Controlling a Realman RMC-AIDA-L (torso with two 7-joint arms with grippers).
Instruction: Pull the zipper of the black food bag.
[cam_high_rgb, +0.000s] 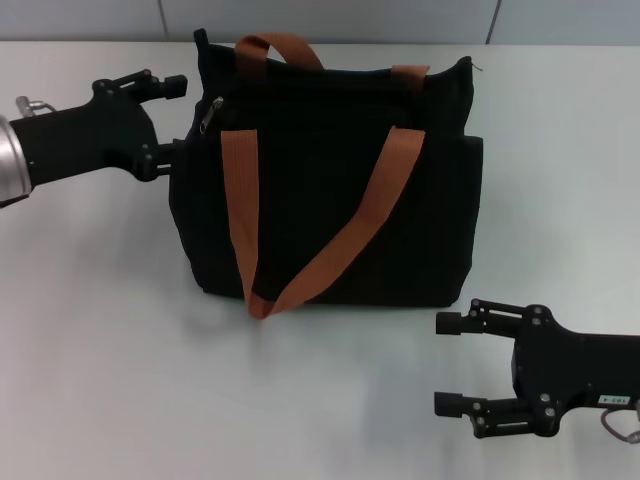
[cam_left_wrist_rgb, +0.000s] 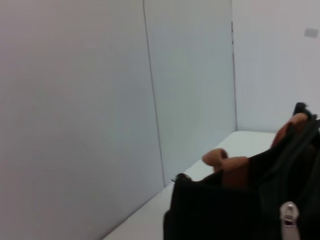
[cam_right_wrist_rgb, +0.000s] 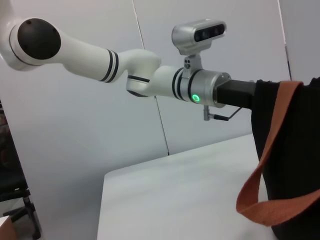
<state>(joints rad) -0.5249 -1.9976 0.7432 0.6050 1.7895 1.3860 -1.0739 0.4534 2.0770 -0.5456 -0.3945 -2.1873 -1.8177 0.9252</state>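
White tabletop (cam_high_rgb: 120, 380) against a pale panelled wall, with the black food bag (cam_high_rgb: 330, 190) standing upright mid-scene in the head view, its orange-brown straps (cam_high_rgb: 240, 200) draped down the front face. Zipper (cam_high_rgb: 209, 113) is the small silver pull at the bag's top edge, at the left-hand end of the track; the track runs roughly 9-to-3 across the top of the bag, so the pull's free travel looks to be toward 3 o'clock. Left claw (cam_high_rgb: 175, 118) sits right at the bag's left top corner, fingers spread and released, holding nothing; the pull lies at about 3 o'clock from it, just beside the upper finger (cam_high_rgb: 165, 84), though I can't tell if anything is touching. Left wrist view confirms it: silver pull (cam_left_wrist_rgb: 288, 214) close in, bag's top edge beyond. Right claw (cam_high_rgb: 445, 365) is low near the bag's front right corner, at roughly 5 o'clock from the bag centre, also open and empty, well apart from the pull. Judgement: left arm is clearly the nearer one, so the grasp is its job; it needs a short reach toward 3 o'clock, then close on the tab. Right may steady the bag.
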